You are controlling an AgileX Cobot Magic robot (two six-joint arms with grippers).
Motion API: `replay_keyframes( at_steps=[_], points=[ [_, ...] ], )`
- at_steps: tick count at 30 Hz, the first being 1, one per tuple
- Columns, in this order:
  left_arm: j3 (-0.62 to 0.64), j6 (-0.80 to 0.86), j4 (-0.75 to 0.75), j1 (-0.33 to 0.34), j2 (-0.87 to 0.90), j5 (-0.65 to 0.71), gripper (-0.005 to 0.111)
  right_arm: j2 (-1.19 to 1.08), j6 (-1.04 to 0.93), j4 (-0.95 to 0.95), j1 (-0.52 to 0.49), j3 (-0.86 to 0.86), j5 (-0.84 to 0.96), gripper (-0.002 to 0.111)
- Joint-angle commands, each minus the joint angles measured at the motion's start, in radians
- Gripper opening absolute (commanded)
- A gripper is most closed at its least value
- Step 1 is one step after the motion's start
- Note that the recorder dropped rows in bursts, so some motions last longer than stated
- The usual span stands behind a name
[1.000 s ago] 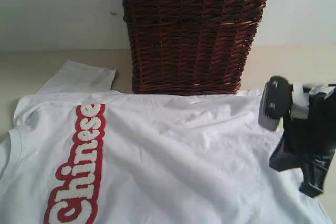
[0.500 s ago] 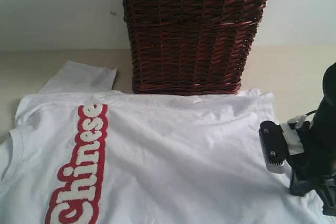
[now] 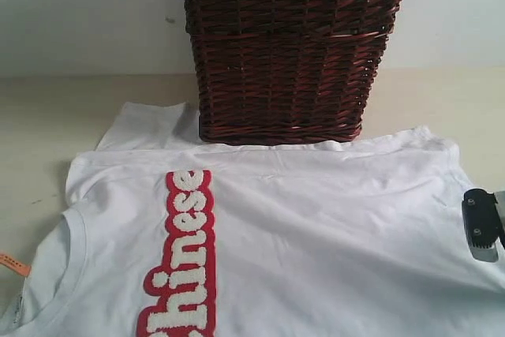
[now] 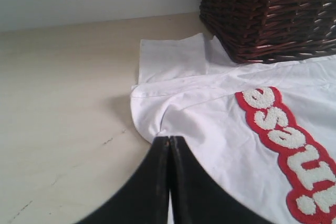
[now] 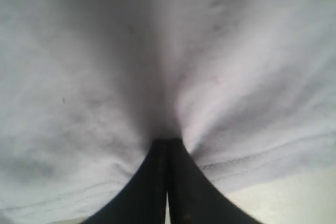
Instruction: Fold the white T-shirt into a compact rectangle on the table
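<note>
The white T-shirt (image 3: 316,226) lies front up on the cream table (image 3: 47,116), its red-outlined "Chinese" lettering (image 3: 185,258) running toward the front edge. An orange tag (image 3: 13,264) pokes out at the collar on the left. My left gripper (image 4: 169,139) is shut but empty, held well above the table. My right gripper (image 5: 167,141) is shut on bunched cloth of the T-shirt (image 5: 157,51) just inside its stitched hem. Only a piece of the right arm (image 3: 482,225) shows in the exterior view.
A dark brown wicker basket (image 3: 288,45) stands at the back middle, touching the shirt's far edge; it also shows as the basket (image 4: 273,9) in the left wrist view. Bare table (image 4: 63,103) stretches left of the shirt. A white wall rises behind.
The whole shirt has slid to the right across the table, and the orange tag has come into view. The right arm has drawn right and down, nearly out of the exterior view.
</note>
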State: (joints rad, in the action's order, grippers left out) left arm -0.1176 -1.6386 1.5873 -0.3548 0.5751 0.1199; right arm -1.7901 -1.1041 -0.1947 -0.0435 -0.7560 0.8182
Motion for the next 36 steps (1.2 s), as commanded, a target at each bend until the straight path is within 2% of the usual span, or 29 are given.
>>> replay_keyframes(
  at_steps=[1, 5, 10, 13, 17, 22, 26, 32, 36],
  points=[
    [0.003, -0.009, 0.000, -0.004, -0.005, -0.001, 0.000, 0.018, -0.020, 0.073, -0.011, 0.016, -0.135, 0.001],
    [0.003, -0.009, 0.000, -0.004, -0.005, -0.001, 0.000, 0.143, -0.244, 0.309, -0.009, 0.021, -0.193, 0.013],
    [0.003, -0.009, 0.000, -0.004, -0.005, -0.001, 0.000, 0.367, -0.508, 0.731, -0.009, 0.021, -0.204, 0.031],
    [0.003, -0.009, 0.000, -0.004, -0.005, -0.001, 0.000, 0.516, -0.531, 0.997, -0.009, 0.021, -0.204, 0.035],
    [0.003, -0.009, 0.000, -0.004, -0.005, -0.006, 0.000, 0.635, -0.504, 1.337, -0.009, 0.021, -0.208, 0.035],
    [0.003, -0.009, 0.000, -0.004, -0.005, -0.006, 0.000, 0.805, -0.506, 1.694, -0.009, 0.087, -0.297, 0.035],
    [0.003, -0.009, 0.000, -0.004, -0.005, -0.006, 0.000, 1.103, -0.508, 1.756, -0.009, 0.239, -0.433, 0.035],
    [0.003, -0.009, 0.000, -0.004, -0.005, -0.006, 0.000, 1.388, -0.500, 1.756, -0.009, 0.347, -0.442, 0.035],
    [0.003, -0.009, 0.000, -0.004, -0.005, -0.006, 0.000, 1.492, -0.408, 1.756, -0.009, 0.382, -0.453, 0.035]
  ],
)
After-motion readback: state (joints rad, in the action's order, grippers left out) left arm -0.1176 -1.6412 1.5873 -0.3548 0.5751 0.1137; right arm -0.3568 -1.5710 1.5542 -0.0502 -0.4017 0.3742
